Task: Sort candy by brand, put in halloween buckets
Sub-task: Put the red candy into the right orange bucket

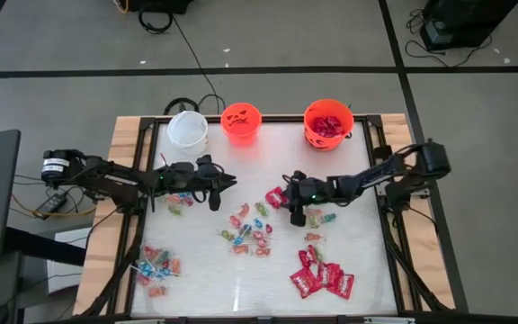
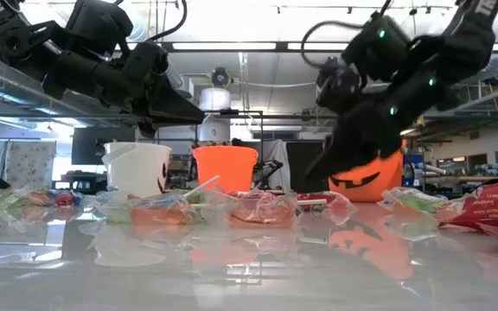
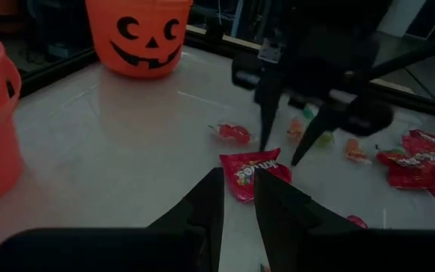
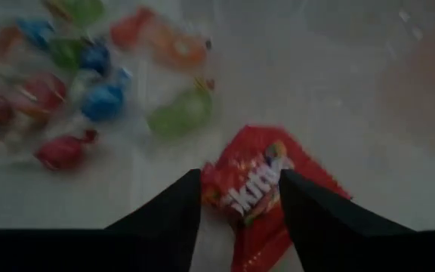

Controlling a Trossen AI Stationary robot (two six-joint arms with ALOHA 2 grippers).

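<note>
A pale, glossy worktop (image 1: 241, 288) with light wooden edges stands on a grey floor (image 1: 268, 36) crossed by dark lines. Black cables (image 1: 187, 58) trail across the floor. Beyond the worktop, a workshop room has an open ceiling with long strip lights (image 2: 258, 45).

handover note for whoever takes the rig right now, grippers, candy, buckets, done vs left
Right gripper: open, just above a red packet at mid-table, not gripping it.
Left gripper: empty, fingers slightly apart, hovering left of centre.
Buckets at the far edge: white bucket and small orange bucket look empty; larger orange bucket holds red packets.
Left: the red packet under the right gripper, the red packet pile at near right, mixed small candies at centre, and the near-left cluster.
</note>
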